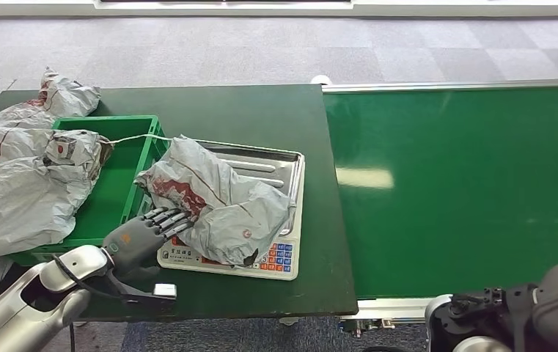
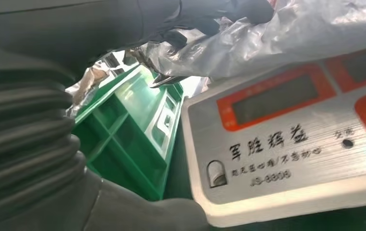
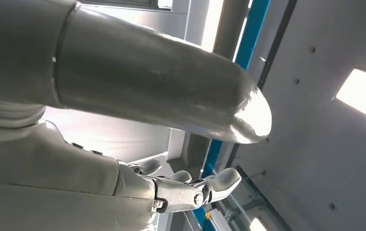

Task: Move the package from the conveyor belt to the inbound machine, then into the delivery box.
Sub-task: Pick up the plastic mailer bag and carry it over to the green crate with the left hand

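Observation:
A crumpled grey package (image 1: 217, 194) with red marks lies on the metal tray of the inbound machine (image 1: 276, 260), a weighing scale on the dark green table. My left hand (image 1: 144, 235) reaches in from the scale's near left corner; its fingers (image 2: 205, 12) touch the package's edge while the thumb stays apart below. The left wrist view shows the package (image 2: 291, 33) over the scale's front panel (image 2: 286, 144). The green delivery box (image 1: 125, 169) stands just left of the scale. My right hand (image 3: 123, 183) is turned up towards the ceiling, fingers spread, holding nothing.
Several other grey packages (image 1: 19, 183) lie in and around the delivery box (image 2: 128, 139). The green conveyor belt (image 1: 459, 183) runs along the table's right side with nothing on it. My right arm (image 1: 547, 308) is low at the near right, below the belt's edge.

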Motion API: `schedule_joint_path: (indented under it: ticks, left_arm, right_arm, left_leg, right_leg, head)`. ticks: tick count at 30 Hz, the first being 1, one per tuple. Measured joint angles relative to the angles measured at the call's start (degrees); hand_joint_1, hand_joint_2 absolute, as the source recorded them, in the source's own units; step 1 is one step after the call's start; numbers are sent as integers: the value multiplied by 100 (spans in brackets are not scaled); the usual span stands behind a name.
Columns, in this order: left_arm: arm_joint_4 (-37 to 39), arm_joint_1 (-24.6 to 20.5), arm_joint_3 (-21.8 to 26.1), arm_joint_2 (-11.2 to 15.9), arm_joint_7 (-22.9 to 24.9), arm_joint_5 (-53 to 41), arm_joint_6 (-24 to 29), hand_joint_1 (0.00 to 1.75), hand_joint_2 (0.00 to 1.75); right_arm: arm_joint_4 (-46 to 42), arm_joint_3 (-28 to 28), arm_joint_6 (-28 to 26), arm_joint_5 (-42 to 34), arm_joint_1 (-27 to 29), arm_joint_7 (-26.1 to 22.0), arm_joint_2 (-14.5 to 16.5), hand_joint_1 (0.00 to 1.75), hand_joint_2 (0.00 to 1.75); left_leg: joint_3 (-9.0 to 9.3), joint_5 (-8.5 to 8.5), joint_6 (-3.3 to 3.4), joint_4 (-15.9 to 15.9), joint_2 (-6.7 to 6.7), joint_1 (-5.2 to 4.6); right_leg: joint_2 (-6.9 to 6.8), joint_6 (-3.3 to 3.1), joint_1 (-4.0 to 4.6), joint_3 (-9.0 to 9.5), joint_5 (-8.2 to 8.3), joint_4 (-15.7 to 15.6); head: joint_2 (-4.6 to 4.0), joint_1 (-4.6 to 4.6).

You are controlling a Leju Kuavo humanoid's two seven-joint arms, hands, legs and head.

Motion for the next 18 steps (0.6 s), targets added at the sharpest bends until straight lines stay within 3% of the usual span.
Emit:
schedule_joint_path:
  ticks: [4, 10, 18]
  left_arm:
    - [93, -53, -226, 44, 58, 2, 156, 0, 175]
    - [524, -137, -509, -159, 222, 65, 764, 0, 175]
    - [711, -189, -605, -239, 266, 154, 869, 0, 175]
  right_arm:
    - [110, 0, 0, -62, 50, 0, -2, 0, 0]
    - [337, 0, 0, -99, 188, -1, -4, 0, 0]
    - [588, 63, 0, -85, 332, -1, -15, 0, 0]
  left_leg:
    - [3, 0, 0, 0, -3, 0]
    - [4, 1, 2, 0, -19, -1]
    - [5, 9, 10, 0, -24, -2]
  right_leg:
    - [-5, 0, 0, 4, -1, 0]
    - [-21, -1, -1, 14, -3, 0]
    - [-37, -1, -2, 21, -2, 0]
  head:
    - [0, 0]
    - [0, 0]
    - [0, -1]
